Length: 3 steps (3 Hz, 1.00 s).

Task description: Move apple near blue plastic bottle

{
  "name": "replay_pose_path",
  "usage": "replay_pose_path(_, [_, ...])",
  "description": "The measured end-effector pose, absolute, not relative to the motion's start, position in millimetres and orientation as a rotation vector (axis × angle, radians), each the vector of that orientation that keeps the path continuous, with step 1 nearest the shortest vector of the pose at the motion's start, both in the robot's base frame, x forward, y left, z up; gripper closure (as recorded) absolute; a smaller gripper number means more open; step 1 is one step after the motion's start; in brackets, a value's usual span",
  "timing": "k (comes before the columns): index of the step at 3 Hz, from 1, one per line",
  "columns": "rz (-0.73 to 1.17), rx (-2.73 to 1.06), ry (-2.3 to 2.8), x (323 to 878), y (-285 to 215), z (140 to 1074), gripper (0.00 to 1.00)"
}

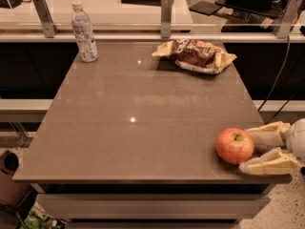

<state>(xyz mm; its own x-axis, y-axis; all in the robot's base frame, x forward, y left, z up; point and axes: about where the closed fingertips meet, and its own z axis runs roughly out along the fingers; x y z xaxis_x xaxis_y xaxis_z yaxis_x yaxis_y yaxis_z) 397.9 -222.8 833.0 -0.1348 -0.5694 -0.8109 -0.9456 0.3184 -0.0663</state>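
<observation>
The red-orange apple sits near the table's front right corner. My gripper comes in from the right edge at table height, open. Its two pale fingers point left, with their tips at the apple's right side, one behind it and one in front. I cannot tell whether they touch it. The blue plastic bottle, clear with a white cap and pale label, stands upright at the far left corner, far from the apple.
A brown and yellow snack bag lies at the far right of the brown table. A glass rail with metal posts runs behind the table. A cable hangs at the right.
</observation>
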Motion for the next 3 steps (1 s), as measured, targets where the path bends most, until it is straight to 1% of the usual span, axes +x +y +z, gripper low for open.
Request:
replay_pose_path(2, [0.618, -1.358, 1.811, 397.9, -219.6, 833.8, 0.88])
replay_pose_path(3, [0.619, -1.362, 1.809, 397.9, -217.9, 834.2, 0.89])
